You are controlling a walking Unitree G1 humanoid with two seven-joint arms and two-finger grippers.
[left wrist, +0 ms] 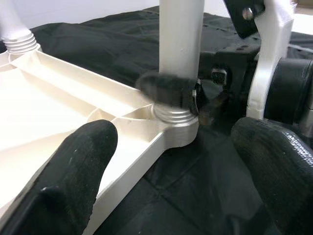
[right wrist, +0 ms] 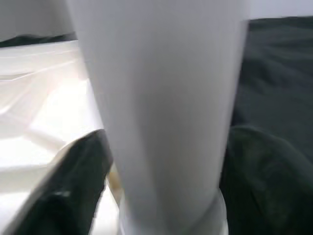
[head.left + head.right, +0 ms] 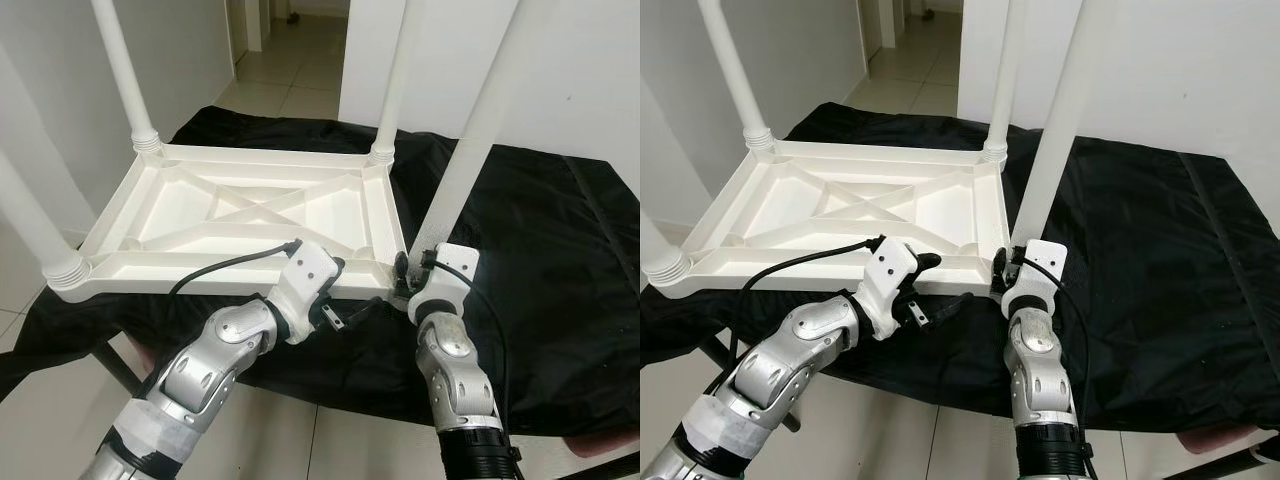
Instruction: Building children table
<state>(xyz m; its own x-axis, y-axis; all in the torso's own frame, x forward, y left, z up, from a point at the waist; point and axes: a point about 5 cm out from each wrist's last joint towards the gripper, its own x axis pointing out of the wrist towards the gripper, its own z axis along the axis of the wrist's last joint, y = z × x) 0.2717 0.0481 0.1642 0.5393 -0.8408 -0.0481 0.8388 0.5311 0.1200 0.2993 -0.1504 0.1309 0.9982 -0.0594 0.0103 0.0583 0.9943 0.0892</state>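
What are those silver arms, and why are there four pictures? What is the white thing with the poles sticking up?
The silver arms belong to a walking robot. Two pictures come from cameras on its head, two from cameras on its wrists. The white thing is a small children's table, lying upside down on a black cloth, with its legs pointing up. The right gripper has its black fingers around the nearest leg, just above its socket. The left gripper waits open beside that corner, holding nothing.

No readable text, labels, brands, numbers or signs on anything here.
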